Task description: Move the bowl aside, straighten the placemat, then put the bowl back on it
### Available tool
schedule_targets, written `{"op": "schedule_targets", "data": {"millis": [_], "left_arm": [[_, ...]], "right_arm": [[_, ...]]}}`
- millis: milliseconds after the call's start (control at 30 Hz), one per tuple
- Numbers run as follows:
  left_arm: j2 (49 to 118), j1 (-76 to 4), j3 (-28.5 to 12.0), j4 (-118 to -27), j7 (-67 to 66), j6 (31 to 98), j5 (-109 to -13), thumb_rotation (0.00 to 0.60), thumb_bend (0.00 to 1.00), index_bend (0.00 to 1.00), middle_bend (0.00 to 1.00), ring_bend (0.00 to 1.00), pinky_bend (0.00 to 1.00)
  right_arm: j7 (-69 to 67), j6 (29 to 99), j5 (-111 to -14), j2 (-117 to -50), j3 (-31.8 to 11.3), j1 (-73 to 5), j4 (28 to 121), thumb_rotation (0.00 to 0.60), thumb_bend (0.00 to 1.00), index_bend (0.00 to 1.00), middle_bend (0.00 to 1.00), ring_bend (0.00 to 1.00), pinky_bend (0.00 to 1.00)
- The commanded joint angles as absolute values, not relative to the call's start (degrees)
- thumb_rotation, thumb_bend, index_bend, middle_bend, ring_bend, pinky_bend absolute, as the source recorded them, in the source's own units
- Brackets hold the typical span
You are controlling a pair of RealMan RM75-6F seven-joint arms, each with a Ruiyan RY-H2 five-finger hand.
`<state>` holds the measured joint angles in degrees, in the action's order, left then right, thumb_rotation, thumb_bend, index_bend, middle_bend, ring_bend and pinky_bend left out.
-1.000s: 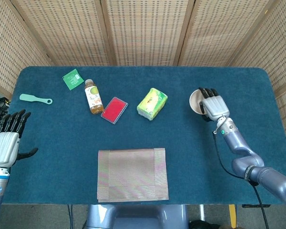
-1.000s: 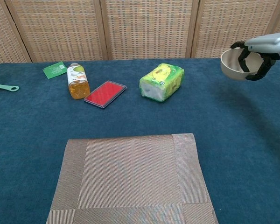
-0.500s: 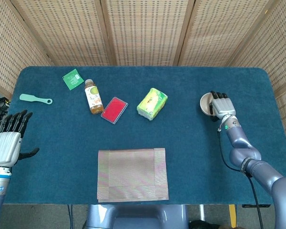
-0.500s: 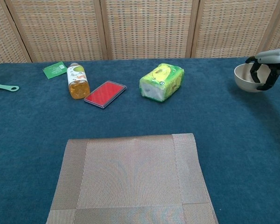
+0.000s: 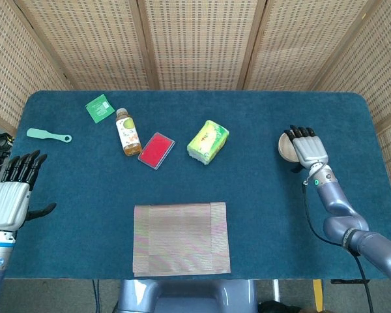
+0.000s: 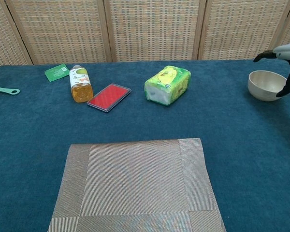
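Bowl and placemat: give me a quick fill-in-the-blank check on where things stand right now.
1. The bowl sits on the blue table, far to the ____ of the placemat.
2. The right robot hand has its fingers spread ____ the bowl, not gripping it.
3. The flat case beside the juice bottle is ____ in colour.
4. The left robot hand holds ____.

Missing words: right; over; red; nothing

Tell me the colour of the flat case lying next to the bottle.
The flat case is red with a clear rim, seen best in the chest view.
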<state>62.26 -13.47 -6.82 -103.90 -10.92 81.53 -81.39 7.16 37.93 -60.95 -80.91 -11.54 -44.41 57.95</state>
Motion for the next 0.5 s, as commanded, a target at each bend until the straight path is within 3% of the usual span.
{"op": "schedule_targets", "data": {"millis": [33,267,500], "left_arm": [[62.76,-13.24,-5.79,-102.09,-8.86,82.57,-84.65,0.6,0.0,0.0,0.0,0.0,0.0],[65.48,-14.34,-3.46,-97.35,-5.06,82.56,-91.86,0.6,0.0,0.0,0.0,0.0,0.0],[70.72,-15.71,0.16,-89.61,-1.64,83.79,-101.48,0.6,0.0,0.01,0.0,0.0,0.0]], "right_arm": [[8.21,54.39,-69.08,-72.33,-9.31,-36.41,72.43,0.6,0.0,0.07,0.0,0.0,0.0],[4.93,72.2,-82.25,-68.32,-4.63,-27.75,79.56,0.6,0.0,0.06,0.0,0.0,0.0],[6.38,80.94,-84.18,-67.84,-1.0,-19.61,87.18,0.6,0.0,0.05,0.0,0.0,0.0]]}}
